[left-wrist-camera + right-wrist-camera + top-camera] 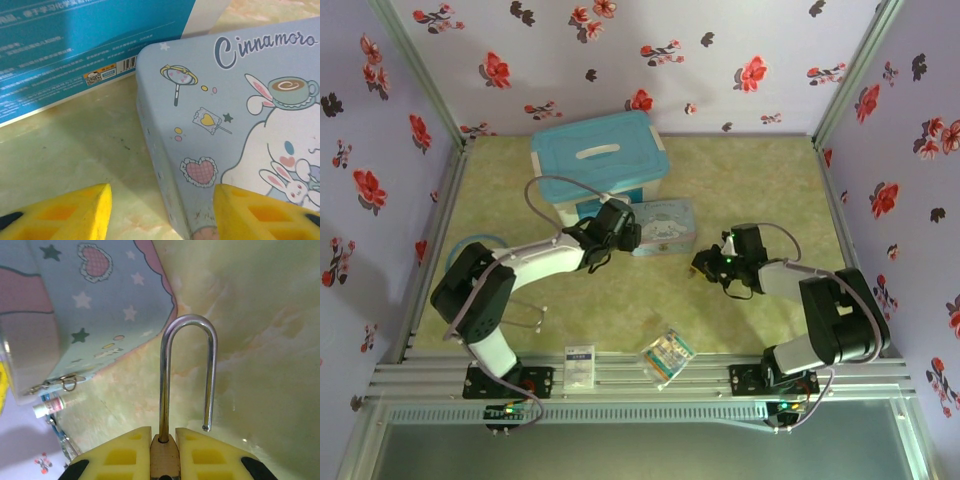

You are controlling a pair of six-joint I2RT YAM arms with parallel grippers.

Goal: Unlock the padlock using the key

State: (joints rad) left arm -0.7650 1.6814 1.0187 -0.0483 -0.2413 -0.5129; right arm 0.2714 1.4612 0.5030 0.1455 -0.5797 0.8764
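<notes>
While the left pincer (162,195) stands spread, its two yellow fingers (75,212) straddle the near corner of the cartoon tin (225,125). One finger sits over the mat and the other beside the lid, and nothing is clamped between them. The right pincer (164,432) is pressed onto the brass body of the padlock (164,460), pinching it from both sides. The silvery shackle (189,320) rises upright from the body, with one leg seated in it and the other ending free in the air. Seen from above, this pincer holds the padlock just right of the tin, near mid-table.

Count: two arms, one padlock, one tin, one blue-lidded storage box (600,160) touching the tin's far side, and two flat packets (667,357) on the near rail.

Surface: a pale green, marbled mat (750,180). Room: lilac walls (620,70) printed with red and black flowers, edged by metal framing.
</notes>
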